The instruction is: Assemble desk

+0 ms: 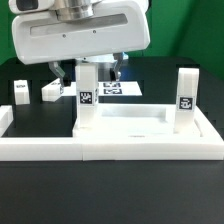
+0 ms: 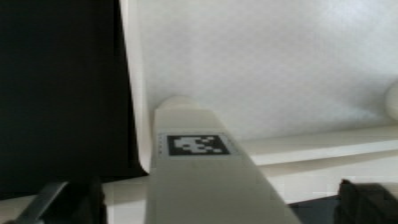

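Desk top (image 1: 128, 130) sits snug against the border rail (image 1: 40, 148) on the black table (image 1: 110, 195), with open room in front. The gripper (image 1: 89, 70) hangs over the upright leg (image 1: 88, 98) on the exterior view's left, jaws wide open either side. Spare legs (image 1: 50, 90) sit further left.

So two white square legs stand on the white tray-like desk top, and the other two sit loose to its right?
Wrong side: the loose white square legs sit on the exterior view's left of the white tray-like desk top; the two standing legs are correct.
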Controlling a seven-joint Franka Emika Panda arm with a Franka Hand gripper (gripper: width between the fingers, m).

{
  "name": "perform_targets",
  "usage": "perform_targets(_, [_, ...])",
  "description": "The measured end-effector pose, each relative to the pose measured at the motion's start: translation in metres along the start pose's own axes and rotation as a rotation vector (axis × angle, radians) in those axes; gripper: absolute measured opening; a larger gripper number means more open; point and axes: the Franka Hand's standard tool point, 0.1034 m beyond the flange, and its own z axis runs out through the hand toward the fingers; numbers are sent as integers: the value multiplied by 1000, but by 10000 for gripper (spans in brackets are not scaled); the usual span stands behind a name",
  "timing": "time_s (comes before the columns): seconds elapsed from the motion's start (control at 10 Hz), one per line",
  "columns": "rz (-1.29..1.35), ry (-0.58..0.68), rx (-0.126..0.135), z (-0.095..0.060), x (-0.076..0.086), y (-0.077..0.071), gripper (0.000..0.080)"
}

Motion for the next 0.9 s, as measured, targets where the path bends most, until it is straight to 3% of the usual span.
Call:
perform_targets(0.2, [24, 0, 0, 0, 0, 0, 619])
perform_targets(0.3, [57, -1, 1, 0, 0, 0, 433])
perform_targets(0.4, [134, -1, 2, 0, 0, 0, 433])
perform_targets(0.5, [197, 0, 3, 1, 0, 0, 290])
perform_targets(0.9, [628, 53, 10, 4, 7, -4, 290])
